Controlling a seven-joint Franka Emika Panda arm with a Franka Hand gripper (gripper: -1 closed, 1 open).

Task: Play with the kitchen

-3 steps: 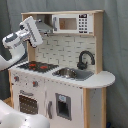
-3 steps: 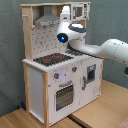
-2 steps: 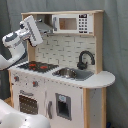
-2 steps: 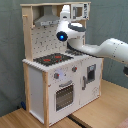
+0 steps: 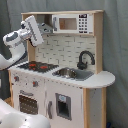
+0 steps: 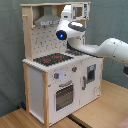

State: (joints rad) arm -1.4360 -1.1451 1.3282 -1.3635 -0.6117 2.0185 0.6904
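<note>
The kitchen (image 5: 65, 87) is a toy of white panels and light wood, with a tiled back wall. It has a grey hood (image 5: 46, 25), a microwave (image 5: 70, 23), a black faucet (image 5: 85, 59), a sink (image 5: 70, 73), a red-ringed hob (image 5: 37, 65) and an oven door (image 5: 27, 102). In the first exterior view my gripper (image 5: 48, 28) reaches in from that view's left, high above the hob, right at the hood. In the second exterior view the kitchen (image 6: 50, 85) stands at an angle. There the gripper (image 6: 66, 9) points up between the hood (image 6: 47, 21) and the microwave (image 6: 80, 11).
My white arm (image 6: 107, 49) crosses over the counter from the second exterior view's right. The kitchen stands on a wooden floor (image 6: 105, 107) before a grey curtain (image 5: 116, 45). A white rounded shape (image 5: 10, 119) fills the lower left corner of the first exterior view.
The hand has barely moved at the hood above the hob. Nothing on the kitchen has moved.
</note>
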